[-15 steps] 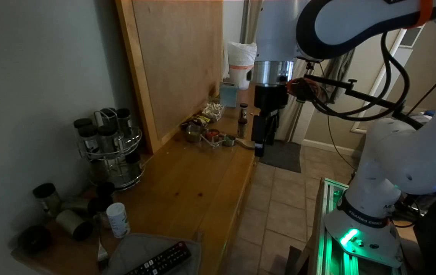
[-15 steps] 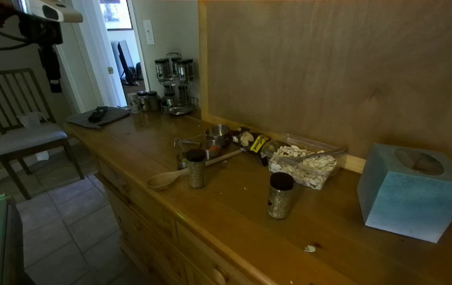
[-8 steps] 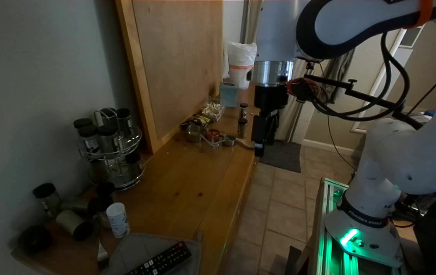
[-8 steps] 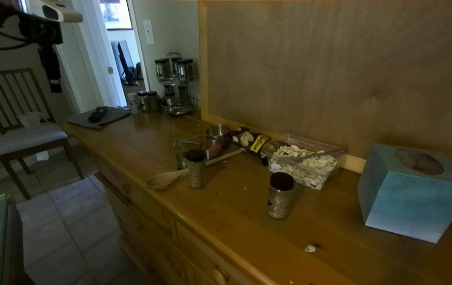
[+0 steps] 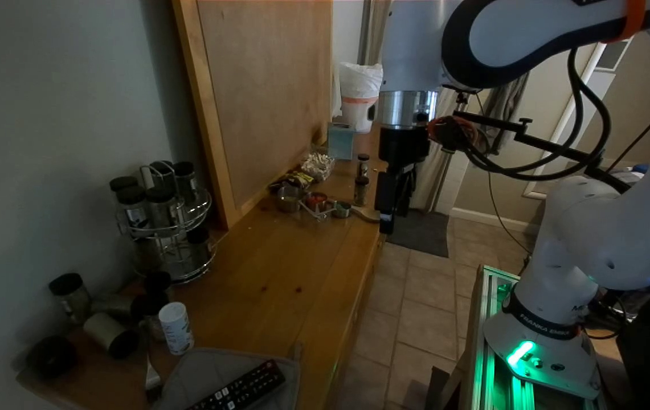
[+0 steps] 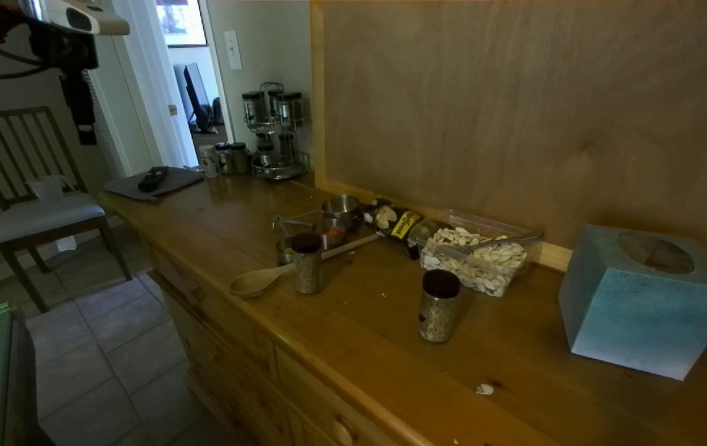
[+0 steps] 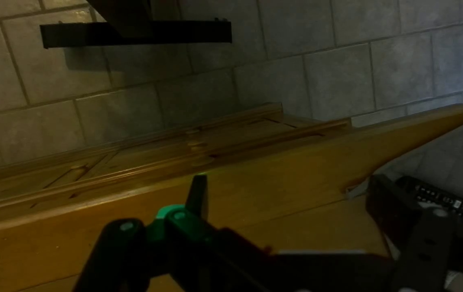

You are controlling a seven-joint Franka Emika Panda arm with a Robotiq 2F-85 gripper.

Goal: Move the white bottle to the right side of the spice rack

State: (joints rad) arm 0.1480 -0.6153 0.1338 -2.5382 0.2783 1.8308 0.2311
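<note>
The white bottle (image 5: 176, 329) stands upright on the wooden dresser top, touching or close beside loose dark-lidded jars; it also shows in an exterior view (image 6: 209, 161). The spice rack (image 5: 191, 217), a round two-tier wire carousel of dark-lidded jars, stands near it by the wall and also shows in an exterior view (image 6: 280, 170). My gripper (image 5: 387, 225) hangs pointing down near the dresser's front edge, above the top and well away from the bottle. In the wrist view my gripper (image 7: 288, 181) has its fingers wide apart with nothing between them. I cannot make out the bottle or rack there.
A grey pad (image 5: 211, 370) with a black remote (image 5: 245, 387) lies by the bottle. Loose jars (image 5: 111, 336) lie behind it. Measuring cups (image 6: 341, 210), a wooden spoon (image 6: 260, 282), two jars (image 6: 439, 306), a seed tub (image 6: 483, 266) and a blue tissue box (image 6: 650, 310) stand further along.
</note>
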